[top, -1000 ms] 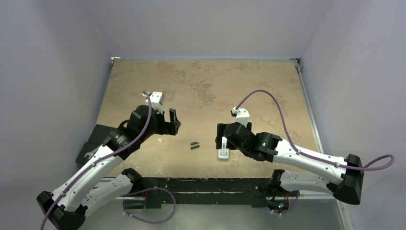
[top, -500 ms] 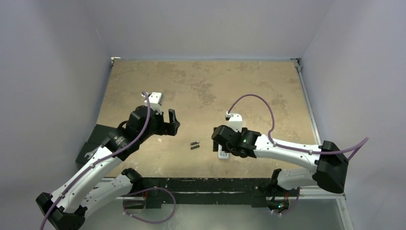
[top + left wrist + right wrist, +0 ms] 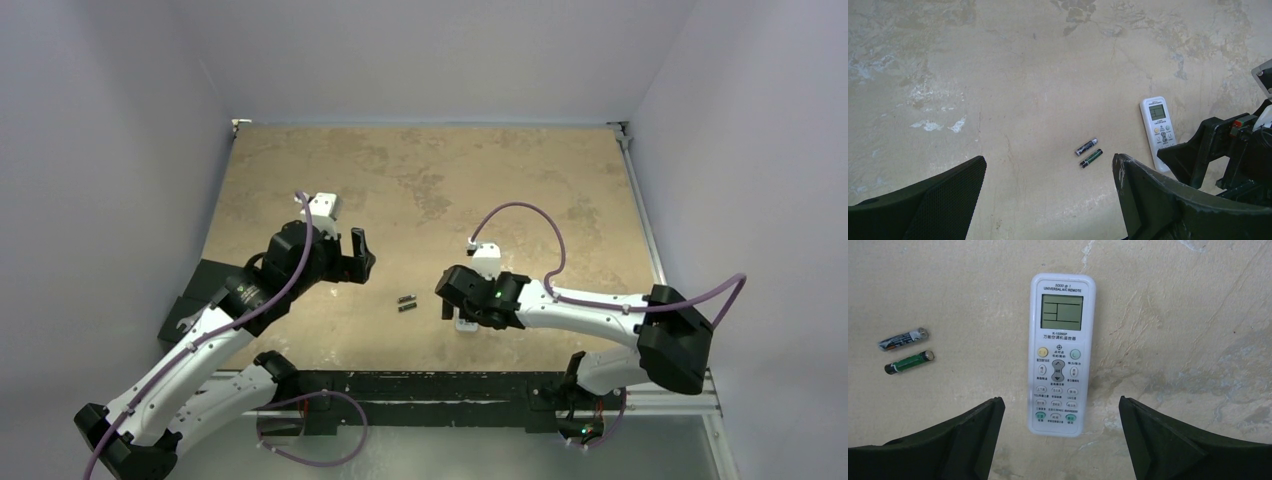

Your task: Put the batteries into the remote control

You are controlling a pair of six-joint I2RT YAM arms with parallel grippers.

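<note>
The white remote control (image 3: pixel 1062 355) lies face up on the table, display and buttons showing, battery bay hidden underneath. My right gripper (image 3: pixel 1060 402) is open, a finger on each side of the remote's button end, above it. The two batteries (image 3: pixel 905 351) lie side by side just left of the remote. In the top view the right gripper (image 3: pixel 458 305) covers most of the remote (image 3: pixel 464 324), with the batteries (image 3: pixel 406 302) to its left. My left gripper (image 3: pixel 1048 165) is open and empty, hovering back from the batteries (image 3: pixel 1088 152); it also sees the remote (image 3: pixel 1158 127).
A dark block with a silver wrench (image 3: pixel 185 322) sits off the table's left edge, by my left arm. Grey walls close in the beige table (image 3: pixel 430 180) on three sides. A black rail (image 3: pixel 420 385) runs along the near edge.
My right arm has lowered its open gripper over the remote, turning it a little. The left arm, the batteries and the remote have not moved.
</note>
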